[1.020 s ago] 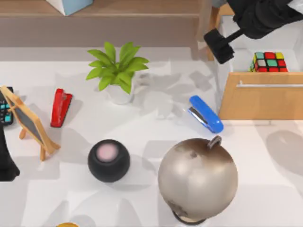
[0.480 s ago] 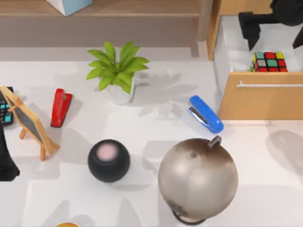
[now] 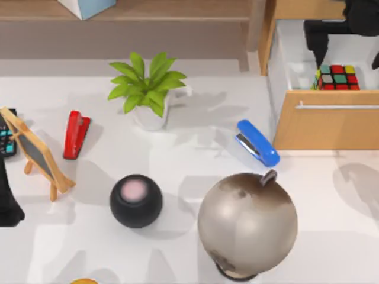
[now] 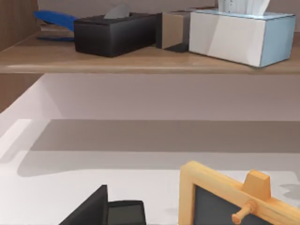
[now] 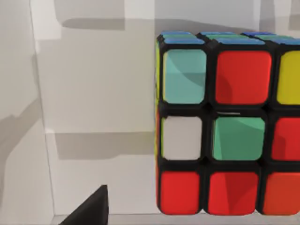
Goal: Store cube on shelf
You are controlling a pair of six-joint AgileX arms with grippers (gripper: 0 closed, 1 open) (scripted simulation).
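While jaws [image 3: 346,41] hover, cube [image 3: 336,77] sits unlabelled — in drawer [image 3: 284,59].

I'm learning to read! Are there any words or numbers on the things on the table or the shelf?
None that can be read.
The cube has plain coloured squares.
The little chalkboard is blank.
The tissue box and black box on the shelf show no label.
The calculator keys are too small to read.

White table [image 3: 177,171], wooden shelf board [image 3: 177,10] along the frame's top.
I see a red stapler [image 3: 76,134], blue stapler [image 3: 257,142], potted plant [image 3: 148,92] and grey globe [image 3: 247,223] on the table.
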